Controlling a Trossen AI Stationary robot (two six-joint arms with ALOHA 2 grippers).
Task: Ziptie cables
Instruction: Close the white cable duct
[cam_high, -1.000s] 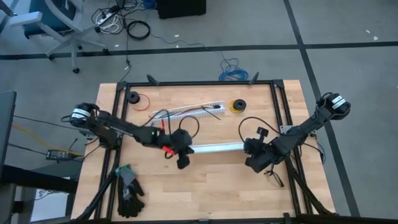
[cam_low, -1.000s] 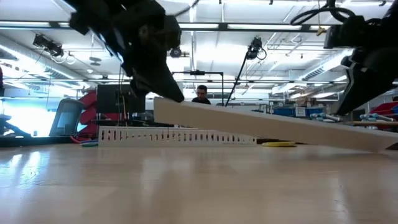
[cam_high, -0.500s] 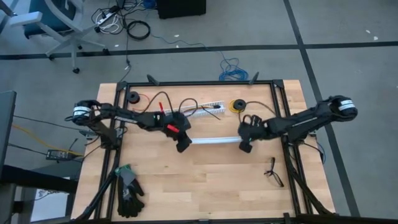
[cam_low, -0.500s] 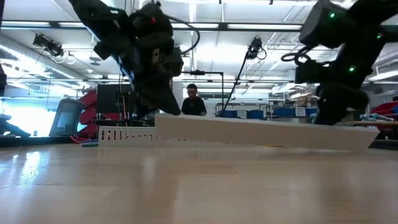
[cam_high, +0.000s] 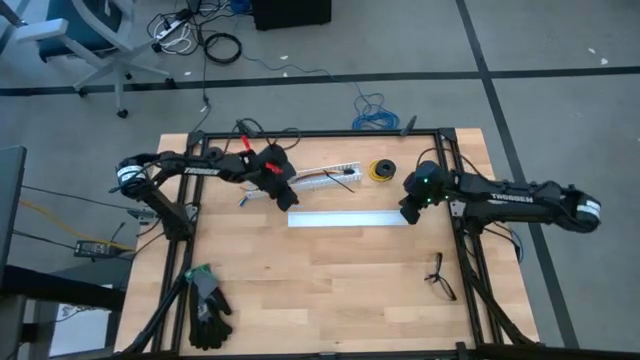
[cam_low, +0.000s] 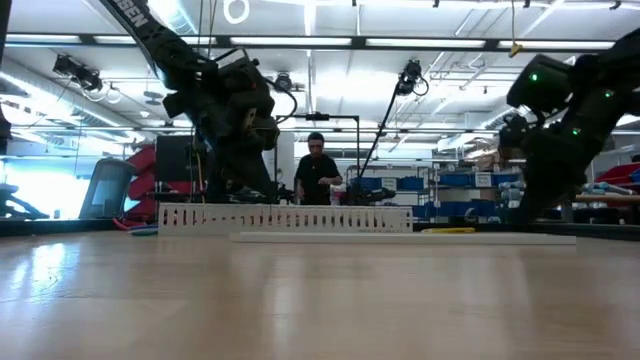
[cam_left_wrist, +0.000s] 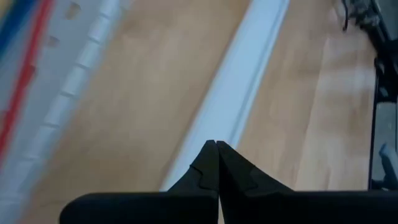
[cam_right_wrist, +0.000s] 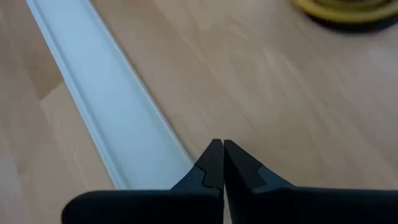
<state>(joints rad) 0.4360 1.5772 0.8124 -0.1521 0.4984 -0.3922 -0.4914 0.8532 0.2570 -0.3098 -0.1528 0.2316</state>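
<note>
Channel (cam_high: 347, 218) now flat; cables (cam_high: 318, 178) behind L tool (cam_high: 288, 203).

The high view looks straight down on the whole surface (cam_high: 330, 280). The low view sits at surface level, facing the room. Each wrist view hangs close over the white channel (cam_high: 348, 218) (shared by all four), past its own closed fingers (cam_left_wrist: 214, 163).

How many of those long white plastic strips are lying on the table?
2. A plain white strip lies flat mid-table between the two grippers; a slotted white channel lies beyond it, nearer the far edge beside the yellow spool.
</note>
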